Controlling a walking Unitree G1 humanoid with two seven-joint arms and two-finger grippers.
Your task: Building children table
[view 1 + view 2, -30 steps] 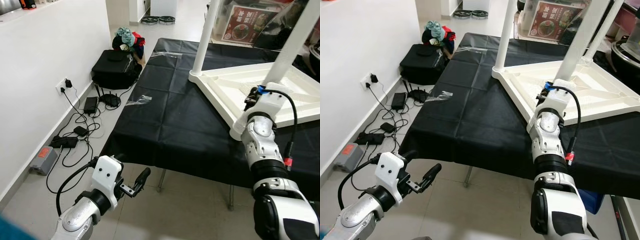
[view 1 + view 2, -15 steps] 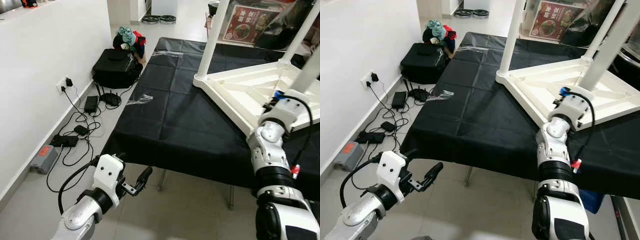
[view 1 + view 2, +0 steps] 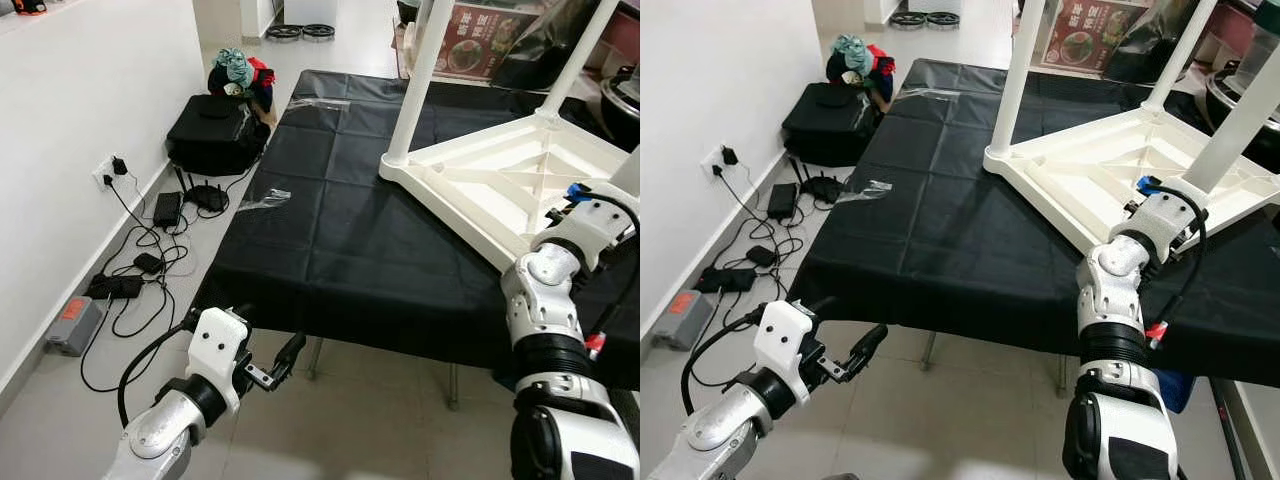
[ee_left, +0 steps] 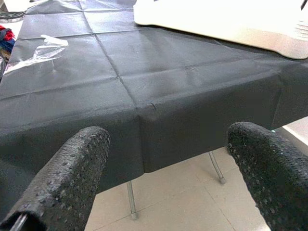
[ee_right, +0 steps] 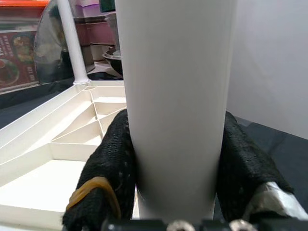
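Observation:
A white children's table (image 3: 480,190) lies upside down on the black tablecloth (image 3: 340,240), its legs pointing up. One white leg (image 3: 420,80) stands at the near-left corner and another (image 3: 575,60) at the far corner. My right gripper (image 5: 175,159) is shut on a third white leg (image 5: 175,96) at the table's near-right corner, its black fingers (image 5: 108,163) pressed on both sides. My left gripper (image 3: 285,355) hangs open and holds nothing, just above table height in front of the cloth's front edge; its fingertips (image 4: 72,173) frame that edge.
A white wall runs along the left, with a socket, cables and a power strip (image 3: 130,270) on the floor. A black bag (image 3: 215,130) and a clothes pile (image 3: 240,72) lie beside the table. A plastic scrap (image 3: 265,197) lies on the cloth.
My right gripper has moved to the right with the leg in it, and the table's near corner went with it. The view shifted slightly. The left arm is almost unmoved.

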